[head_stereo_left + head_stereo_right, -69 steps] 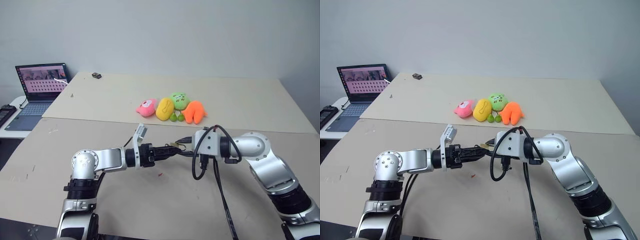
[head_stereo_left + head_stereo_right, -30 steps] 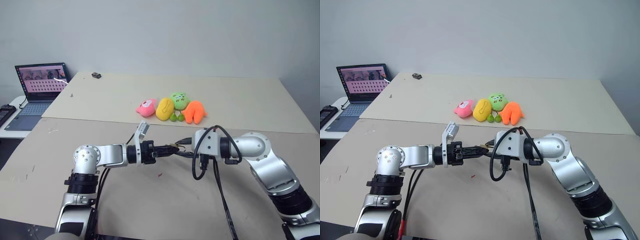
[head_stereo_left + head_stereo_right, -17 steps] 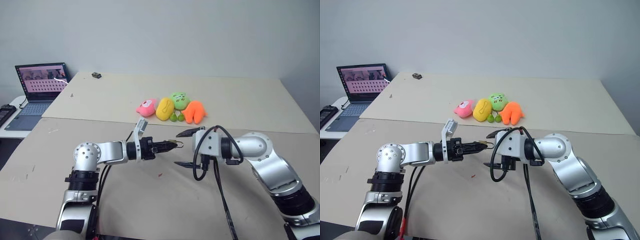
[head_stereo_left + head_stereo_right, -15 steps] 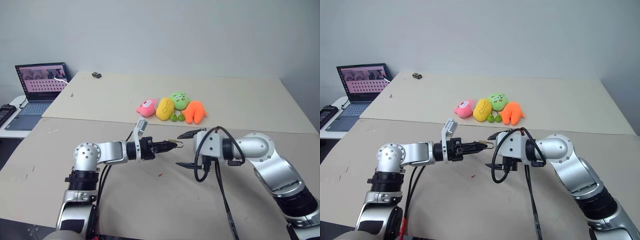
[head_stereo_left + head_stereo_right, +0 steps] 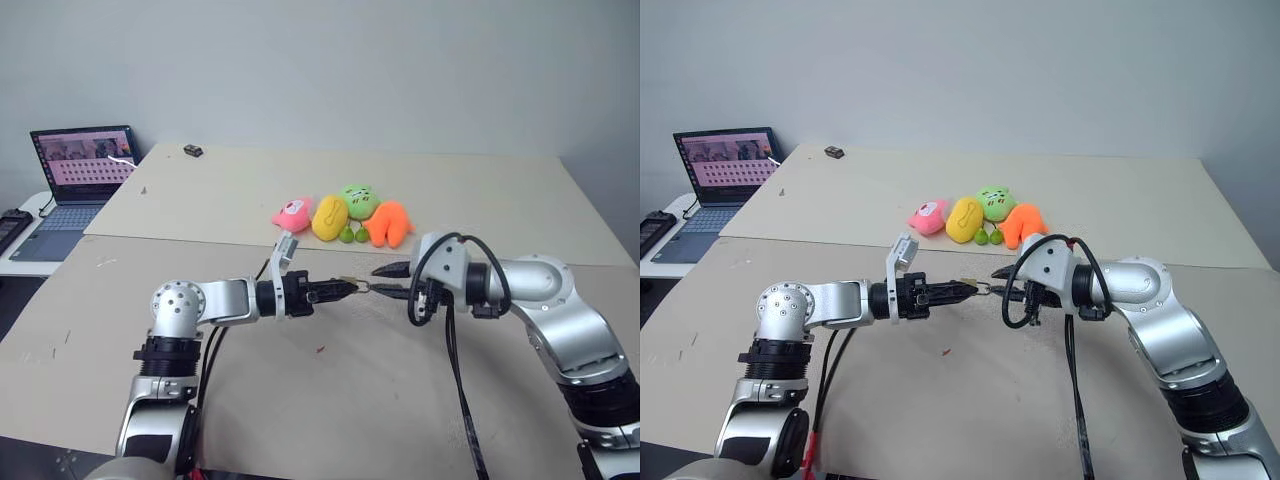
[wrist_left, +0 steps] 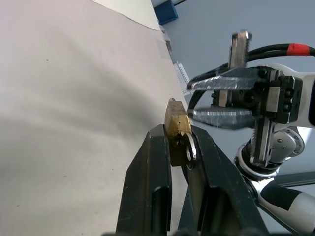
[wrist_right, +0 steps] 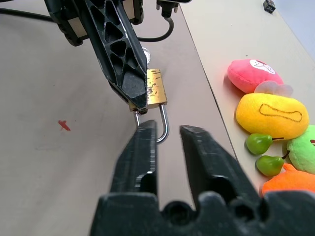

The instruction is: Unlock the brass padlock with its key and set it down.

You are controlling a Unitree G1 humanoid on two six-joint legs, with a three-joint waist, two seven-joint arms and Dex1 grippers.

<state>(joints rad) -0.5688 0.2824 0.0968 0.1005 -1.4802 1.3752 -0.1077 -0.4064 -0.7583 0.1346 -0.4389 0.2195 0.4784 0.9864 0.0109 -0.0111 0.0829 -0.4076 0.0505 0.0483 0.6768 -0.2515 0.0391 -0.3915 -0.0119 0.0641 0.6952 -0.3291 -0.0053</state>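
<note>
gripping: left gripper clamped on the brass padlock, fingers pinching the body from both sides
padlock place: held in the air above the tan table, between the two arms, silver shackle pointing toward the right gripper
right gripper: fingers drawn near together with a narrow gap, tips just at the shackle loop, holding nothing that can be made out
behind: plush toys in a row on the far board, well apart from the lock
floor of table: small red speck below the grippers
far left: laptop open
</note>
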